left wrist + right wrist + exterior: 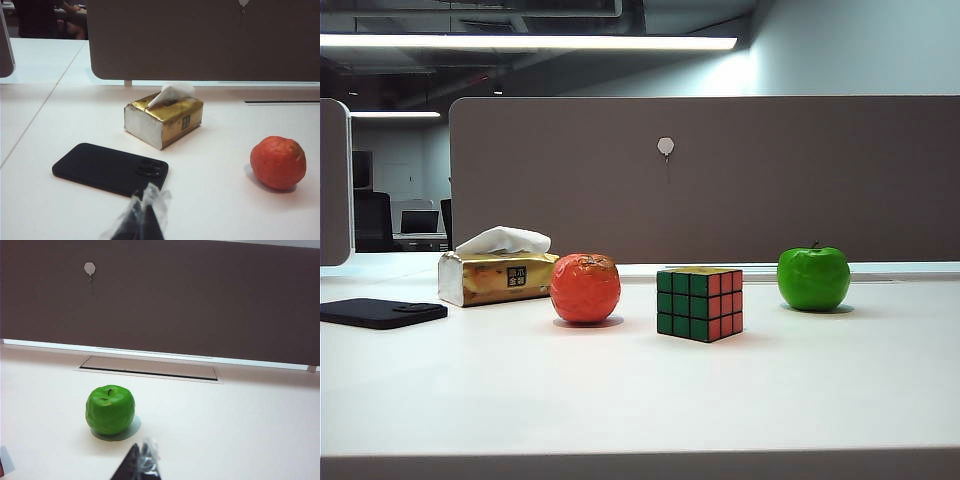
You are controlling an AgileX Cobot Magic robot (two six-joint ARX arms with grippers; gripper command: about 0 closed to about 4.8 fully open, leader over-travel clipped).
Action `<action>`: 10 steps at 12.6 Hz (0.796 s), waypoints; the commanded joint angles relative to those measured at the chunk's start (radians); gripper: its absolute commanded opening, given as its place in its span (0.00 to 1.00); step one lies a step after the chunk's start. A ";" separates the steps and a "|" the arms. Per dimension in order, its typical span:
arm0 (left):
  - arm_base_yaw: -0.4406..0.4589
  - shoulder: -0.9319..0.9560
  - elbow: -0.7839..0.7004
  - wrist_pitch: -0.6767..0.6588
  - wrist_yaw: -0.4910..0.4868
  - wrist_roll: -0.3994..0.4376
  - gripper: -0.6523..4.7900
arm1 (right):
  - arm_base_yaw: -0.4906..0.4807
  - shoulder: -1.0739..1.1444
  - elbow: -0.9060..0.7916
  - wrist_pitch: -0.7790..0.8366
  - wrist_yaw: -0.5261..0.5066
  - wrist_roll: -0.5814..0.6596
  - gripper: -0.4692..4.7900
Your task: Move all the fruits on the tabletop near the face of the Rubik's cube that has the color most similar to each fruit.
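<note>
Green apple lies just beyond the right tool, orange-red fruit beside the left tool; both tools look closed, empty.

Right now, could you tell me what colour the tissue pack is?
Gold tissue pack, white tissue; left wrist view.

Green apple; orange-red fruit; cube green, pink-red, yellow.
</note>
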 commanded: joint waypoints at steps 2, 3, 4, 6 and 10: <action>0.000 0.001 0.003 0.056 -0.045 0.004 0.11 | 0.001 -0.001 -0.005 0.012 -0.005 0.004 0.09; 0.000 0.001 0.003 0.056 -0.057 0.004 0.11 | 0.001 -0.001 -0.005 0.012 -0.005 0.004 0.09; 0.000 0.001 0.003 0.056 -0.068 0.004 0.11 | 0.001 -0.001 -0.005 0.012 -0.005 0.004 0.09; 0.000 0.001 0.003 0.056 -0.070 0.004 0.11 | 0.001 -0.001 -0.005 0.012 -0.005 0.004 0.09; 0.000 0.001 0.003 0.056 -0.070 0.000 0.11 | 0.001 -0.001 -0.005 0.012 -0.005 0.004 0.09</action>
